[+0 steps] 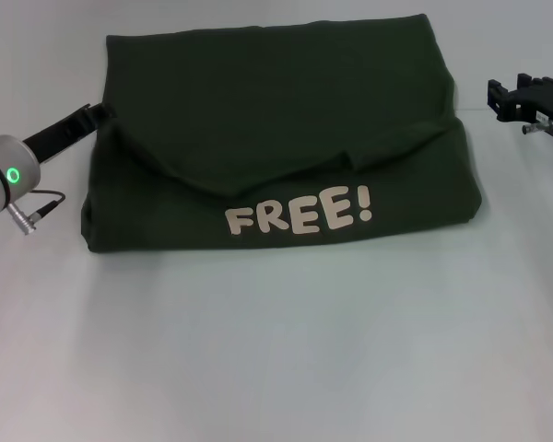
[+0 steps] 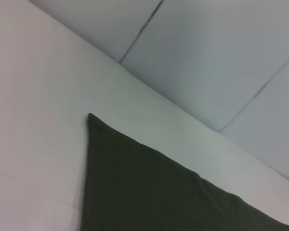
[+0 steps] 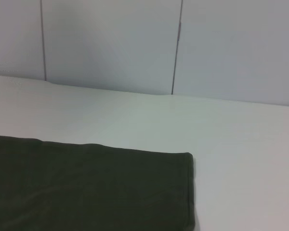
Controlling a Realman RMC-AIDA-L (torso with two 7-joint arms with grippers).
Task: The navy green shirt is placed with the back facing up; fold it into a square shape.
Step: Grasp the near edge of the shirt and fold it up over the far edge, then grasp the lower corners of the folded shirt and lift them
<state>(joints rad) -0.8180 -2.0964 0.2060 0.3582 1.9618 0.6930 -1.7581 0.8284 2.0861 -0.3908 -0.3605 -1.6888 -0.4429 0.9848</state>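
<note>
While the navy green shirt lay folded on the desk, both arms flanked it. Next fold needed matched corner pinches — left gripper touched the edge, right gripper hung apart; right fingers partly open, left finger state unclear.

White table fills the head view, plain matte surface, faint shadowing toward the near edge. Behind it a pale grey panelled wall, visible in both wrist views. Thin dark vertical seams split the wall into panels; the left wrist view shows the same seams running diagonally. Table meets wall at a straight edge.
</note>
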